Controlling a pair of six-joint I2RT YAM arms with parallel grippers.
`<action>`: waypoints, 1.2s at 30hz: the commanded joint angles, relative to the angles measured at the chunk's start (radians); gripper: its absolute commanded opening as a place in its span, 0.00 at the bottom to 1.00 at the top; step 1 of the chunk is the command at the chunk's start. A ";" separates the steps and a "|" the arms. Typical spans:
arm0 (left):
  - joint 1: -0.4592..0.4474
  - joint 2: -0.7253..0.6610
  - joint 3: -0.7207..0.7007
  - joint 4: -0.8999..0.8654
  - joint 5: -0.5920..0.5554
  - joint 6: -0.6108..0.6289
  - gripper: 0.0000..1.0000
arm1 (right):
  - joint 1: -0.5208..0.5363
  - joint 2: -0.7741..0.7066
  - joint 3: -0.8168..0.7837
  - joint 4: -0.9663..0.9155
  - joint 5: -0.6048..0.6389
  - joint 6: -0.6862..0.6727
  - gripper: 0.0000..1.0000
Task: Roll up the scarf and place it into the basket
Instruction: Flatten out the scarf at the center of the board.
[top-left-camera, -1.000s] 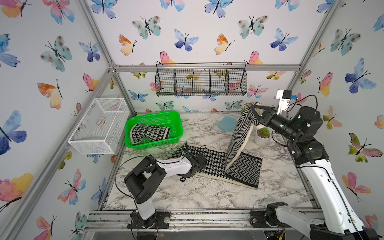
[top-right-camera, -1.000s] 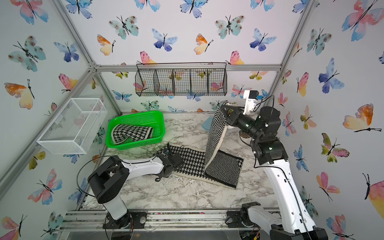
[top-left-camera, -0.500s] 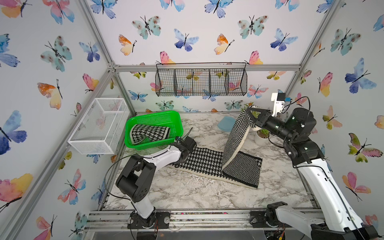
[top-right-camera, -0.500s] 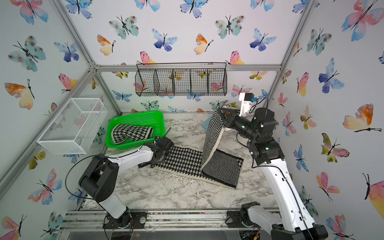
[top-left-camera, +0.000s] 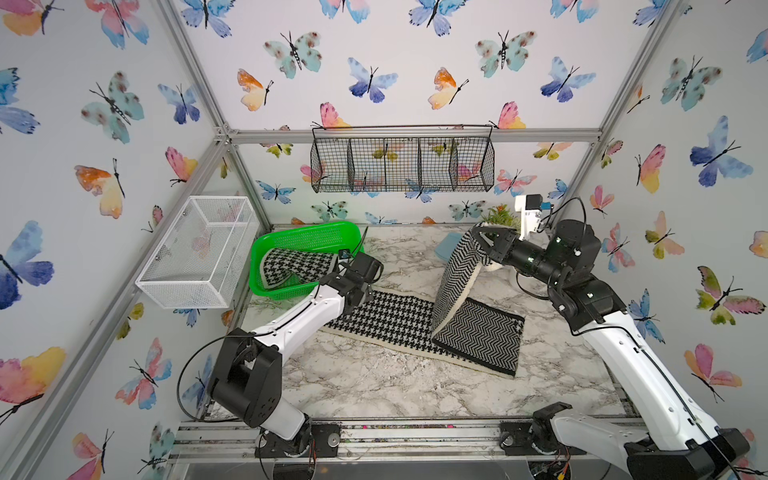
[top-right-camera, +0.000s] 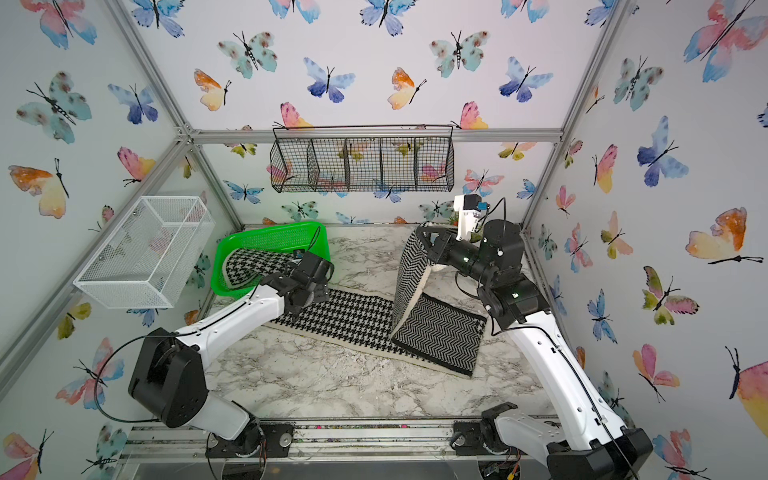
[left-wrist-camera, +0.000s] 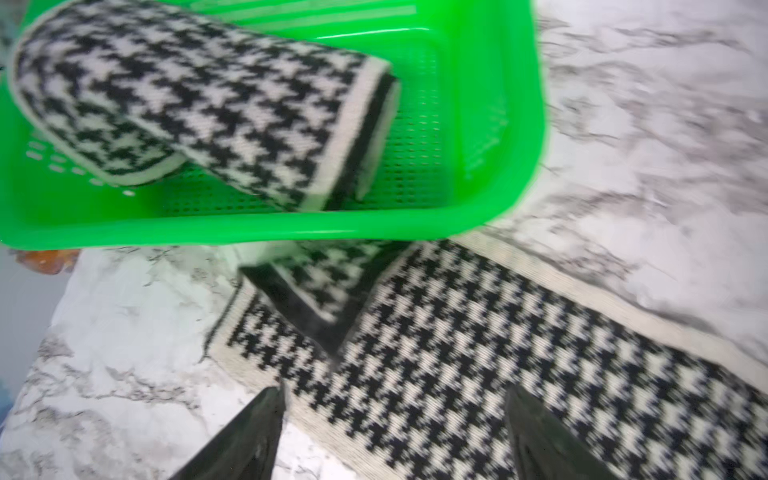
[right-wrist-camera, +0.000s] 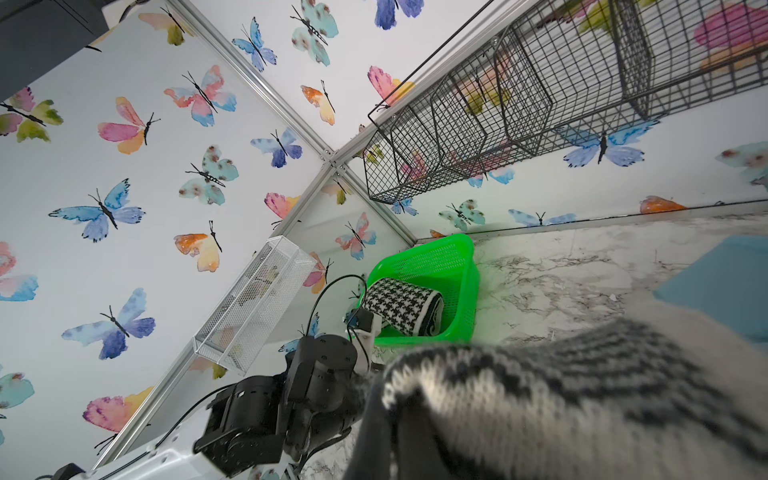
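Basket on table at 10 o'clock, rolled scarf in it. Long scarf flat on table, running from basket's 5 o'clock side through centre to 4 o'clock. It then doubles back up, held by right gripper at 1 o'clock. Left gripper over long scarf's end just beside basket. Wire rack on back wall at 12 o'clock; mesh box on left wall at 9.

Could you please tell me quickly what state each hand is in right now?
Left hand: open, empty, above the flat end of the scarf.
Right hand: shut on the raised herringbone end of that scarf.
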 joint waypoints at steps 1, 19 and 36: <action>-0.101 0.079 -0.007 -0.007 0.018 -0.055 0.86 | 0.011 0.010 0.028 0.057 0.018 -0.019 0.02; -0.306 0.476 0.104 -0.001 0.041 -0.163 0.88 | 0.020 0.015 0.182 -0.041 0.093 -0.079 0.03; -0.489 0.350 -0.015 -0.027 0.084 -0.366 0.89 | 0.019 0.110 0.509 -0.302 0.220 -0.249 0.05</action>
